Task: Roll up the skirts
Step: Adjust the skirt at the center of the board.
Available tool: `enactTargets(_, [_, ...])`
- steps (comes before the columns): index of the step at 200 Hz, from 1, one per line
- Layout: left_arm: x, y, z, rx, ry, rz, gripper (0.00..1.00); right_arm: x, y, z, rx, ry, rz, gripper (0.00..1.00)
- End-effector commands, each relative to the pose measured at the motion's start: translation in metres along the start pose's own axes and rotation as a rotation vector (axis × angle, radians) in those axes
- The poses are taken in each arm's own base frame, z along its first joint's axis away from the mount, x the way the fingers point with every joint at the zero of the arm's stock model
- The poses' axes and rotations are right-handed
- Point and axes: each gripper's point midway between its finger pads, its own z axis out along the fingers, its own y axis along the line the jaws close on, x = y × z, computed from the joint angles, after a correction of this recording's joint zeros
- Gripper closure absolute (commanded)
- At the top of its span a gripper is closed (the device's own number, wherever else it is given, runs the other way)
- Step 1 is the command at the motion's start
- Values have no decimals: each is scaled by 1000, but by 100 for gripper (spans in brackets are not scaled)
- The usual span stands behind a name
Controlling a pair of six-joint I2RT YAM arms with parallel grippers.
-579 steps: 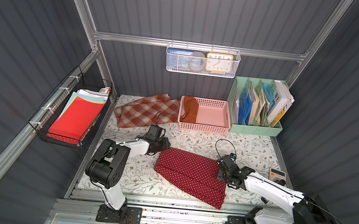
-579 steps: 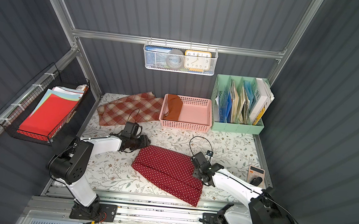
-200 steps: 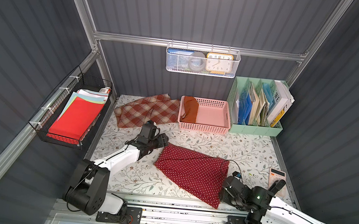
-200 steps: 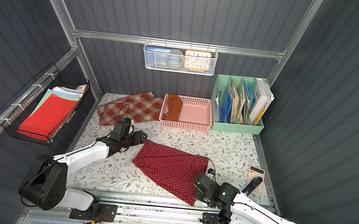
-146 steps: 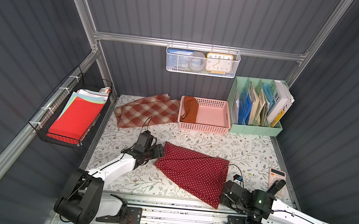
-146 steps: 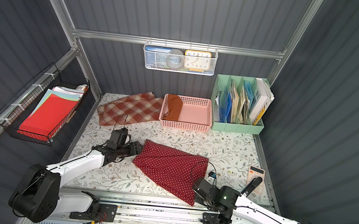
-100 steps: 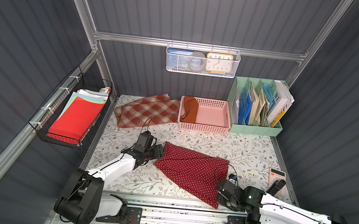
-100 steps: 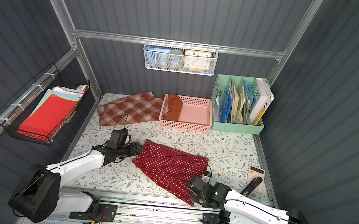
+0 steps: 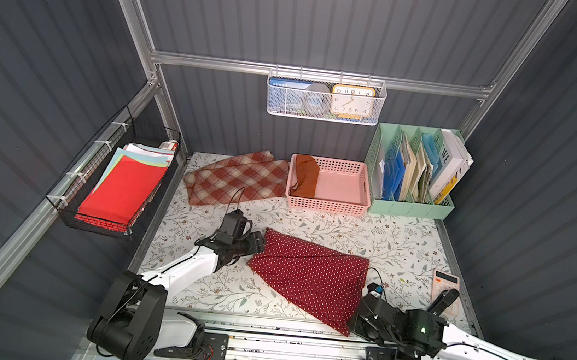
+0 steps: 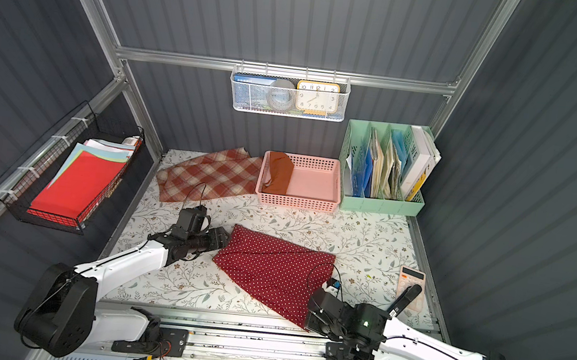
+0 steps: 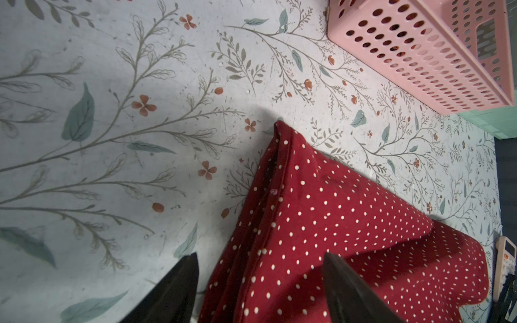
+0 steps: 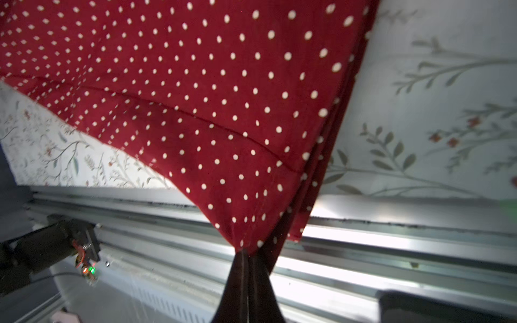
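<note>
Your right gripper (image 12: pixel 247 258) is pinched tight on the near right corner of the dotted red skirt (image 9: pixel 309 279), at the near edge of the table (image 9: pixel 329 226). Your left gripper (image 11: pixel 259 257) has its fingers spread wide at the skirt's far left corner, and the cloth edge lies between them. The skirt lies spread in the middle of the table. The plaid skirt (image 9: pixel 239 179) lies flat at the far left. The orange skirt (image 9: pixel 305 181) sits in the left end of the pink basket (image 9: pixel 347 206).
</note>
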Motion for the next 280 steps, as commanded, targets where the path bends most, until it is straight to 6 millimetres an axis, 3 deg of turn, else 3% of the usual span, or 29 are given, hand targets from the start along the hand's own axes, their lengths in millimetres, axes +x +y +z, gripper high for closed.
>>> enactTargets(1, [-9, -6, 1, 23, -19, -1, 28, 23, -30, 2, 79, 84, 37, 100])
enactTargets(11, [-10, -8, 1, 27, -22, 0, 28, 27, -41, 5, 110, 97, 38, 100])
enactTargets(16, [-12, -9, 2, 29, -23, 0, 28, 28, -46, 6, 129, 98, 41, 93])
enactTargets(39, [-20, -16, 0, 44, -34, 8, 29, 34, -54, 6, 156, 132, 25, 75])
enactTargets(50, [-26, -21, -2, 55, -45, 12, 29, 32, -56, 0, 181, 123, 6, 74])
enactTargets(72, [-48, -38, -1, 89, -81, 37, 29, 21, -42, -17, 146, 77, -26, 69])
enactTargets(90, [-58, -64, 7, 171, -71, 44, 34, -11, -29, -36, 134, -92, -68, 67])
enactTargets(97, [-57, -75, 13, 202, -58, 51, 39, -30, -23, -42, 132, -192, -92, 68])
enactTargets(102, [-55, -84, 17, 226, -46, 63, 46, -43, -17, -48, 136, -265, -107, 74])
enactTargets(111, [-48, -97, 28, 248, -11, 85, 71, -63, -1, -52, 132, -358, -145, 90])
enactTargets(123, [-34, -115, 42, 275, 32, 115, 100, -85, 21, -46, 136, -415, -167, 100])
enactTargets(133, [-23, -122, 54, 295, 69, 115, 100, -100, 36, -28, 140, -405, -163, 100])
enactTargets(147, [-7, -128, 68, 336, 129, 105, 100, -122, 32, -1, 206, -377, -123, 100])
enactTargets(176, [5, -118, 84, 311, 166, 107, 100, -146, -1, 44, 342, -261, -42, 100])
enactTargets(209, [12, -86, 98, 182, 175, 105, 100, -143, -23, 84, 353, -128, 28, 100])
enactTargets(248, [-5, -25, 112, 83, 160, -71, 100, -141, -50, 96, 331, -74, 133, 100])
enactTargets(280, [-12, -23, 109, 82, 161, -56, 100, -164, -46, 102, 348, -38, 104, 100])
